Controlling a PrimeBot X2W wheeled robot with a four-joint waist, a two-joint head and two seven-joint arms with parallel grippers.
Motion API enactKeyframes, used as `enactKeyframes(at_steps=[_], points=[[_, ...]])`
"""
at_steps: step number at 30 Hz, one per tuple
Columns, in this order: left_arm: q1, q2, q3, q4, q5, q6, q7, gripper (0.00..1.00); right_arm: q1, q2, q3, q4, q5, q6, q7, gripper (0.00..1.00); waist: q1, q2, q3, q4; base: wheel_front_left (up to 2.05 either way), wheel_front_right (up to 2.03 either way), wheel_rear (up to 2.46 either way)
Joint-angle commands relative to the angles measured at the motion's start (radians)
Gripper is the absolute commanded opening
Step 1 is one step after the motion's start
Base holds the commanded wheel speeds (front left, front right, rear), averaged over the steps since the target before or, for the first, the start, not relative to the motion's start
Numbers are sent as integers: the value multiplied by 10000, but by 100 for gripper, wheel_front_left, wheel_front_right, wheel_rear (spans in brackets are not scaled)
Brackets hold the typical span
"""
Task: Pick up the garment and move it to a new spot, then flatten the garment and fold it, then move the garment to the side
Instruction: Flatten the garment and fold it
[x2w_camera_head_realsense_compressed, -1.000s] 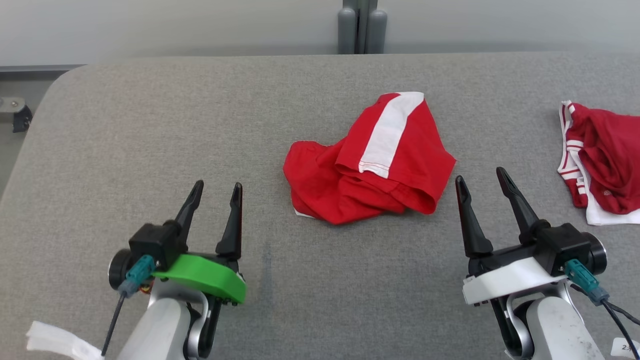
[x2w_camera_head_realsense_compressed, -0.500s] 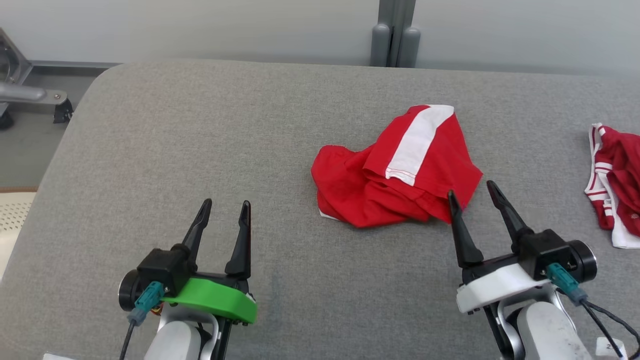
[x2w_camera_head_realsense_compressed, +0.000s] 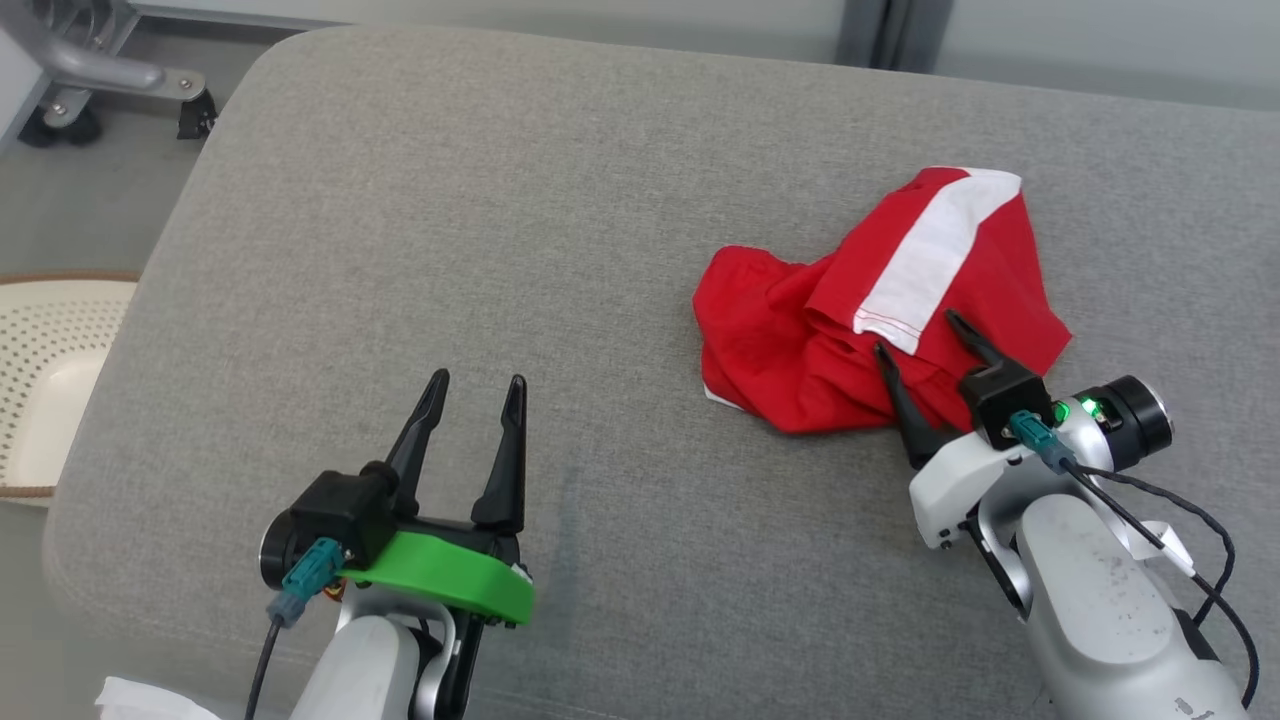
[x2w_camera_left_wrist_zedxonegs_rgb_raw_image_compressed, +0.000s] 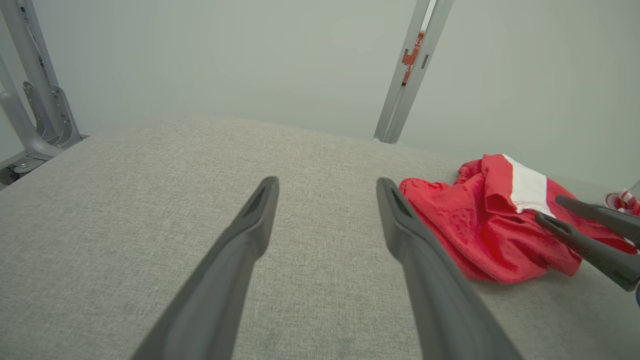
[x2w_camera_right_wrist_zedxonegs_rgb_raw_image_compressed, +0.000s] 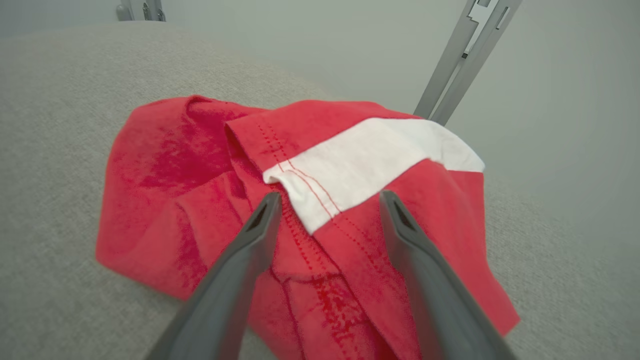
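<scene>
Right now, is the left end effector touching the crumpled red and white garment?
No, the left end effector points over bare grey table, apart from the crumpled red and white garment.

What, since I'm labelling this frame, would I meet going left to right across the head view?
White perforated basket → left gripper → red garment. The right gripper overlaps the garment, so its place is unclear.

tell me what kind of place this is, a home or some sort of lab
Most likely a lab or test room, not a home: a grey cloth-covered table stands before a bare pale wall with a metal frame post, and a red garment is laid out for handling.
</scene>
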Motion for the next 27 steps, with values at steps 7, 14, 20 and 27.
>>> enactKeyframes(at_steps=[7, 14, 20, 27], points=[[-153, 6, -34, 43, -156, 204, -6, 100, -679, 87, -479, 1084, -361, -11, -233, 0, 0, 0, 228, 452, 0, 0, 0], [-109, 6, -86, 107, -135, 239, -4, 100, -898, 259, -837, 1018, -383, -13, -397, 0, 0, 0, -100, 145, 0, 0, 0], [46, 7, -143, 178, -141, 288, -6, 100, -1341, 339, -865, 70, 88, -13, -404, 0, 0, 0, -511, 2, 0, 0, 0], [188, 7, -190, 191, -199, 290, -4, 100, -2703, -399, -1422, -170, 548, -11, -403, 0, 0, 0, -841, 91, 0, 0, 0]])
